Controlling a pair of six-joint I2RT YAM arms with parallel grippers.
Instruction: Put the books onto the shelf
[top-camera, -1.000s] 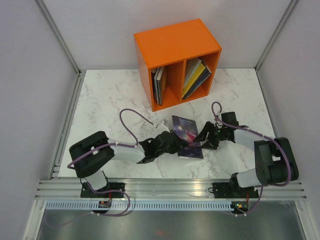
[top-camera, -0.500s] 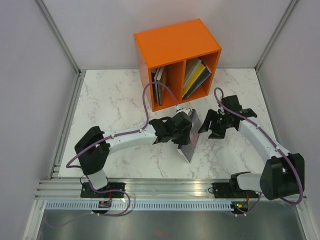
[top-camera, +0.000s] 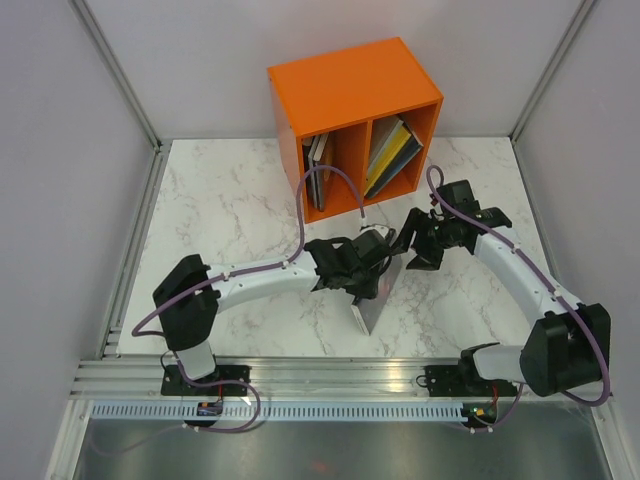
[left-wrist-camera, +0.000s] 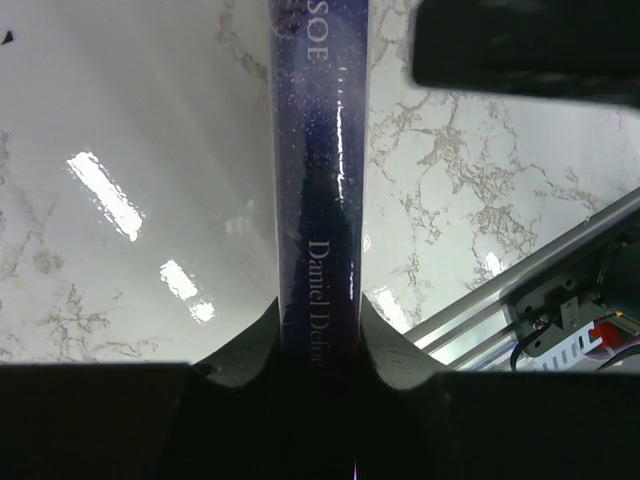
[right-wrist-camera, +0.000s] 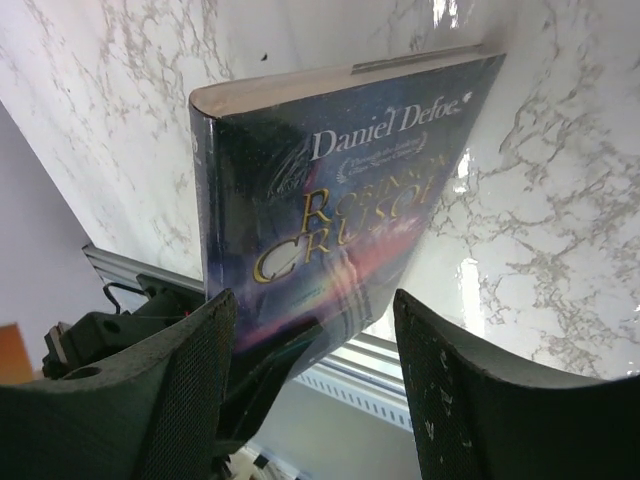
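now the job at this step looks like carrying the purple book (top-camera: 376, 300) up to the orange shelf (top-camera: 340, 85), which sits at the top middle of the top view. to do it well, i think the left gripper (top-camera: 372, 268) should keep a firm squeeze and hold the book on its edge, so it can slide in thin side first. both boxes of the shelf already have other books (top-camera: 392, 152) leaning inside, so aim for a gap beside them and go slow. bumping them could knock them over.

the left gripper is clenched on the book. in the left wrist view its two fingers pinch the spine from both sides at the bottom middle, and the spine (left-wrist-camera: 320, 150) runs straight up the frame (you can read "daniel defoe" on it). the book is in the middle of the top view, tilted up over the white table (top-camera: 230, 200). i cannot tell if its low corner touches the table.

the right gripper (top-camera: 415, 248) is just beside the book, on its right side in the top view. its fingers are spread wide with nothing in them. in the right wrist view the cover (right-wrist-camera: 350, 200) fills the middle, past the two fingers
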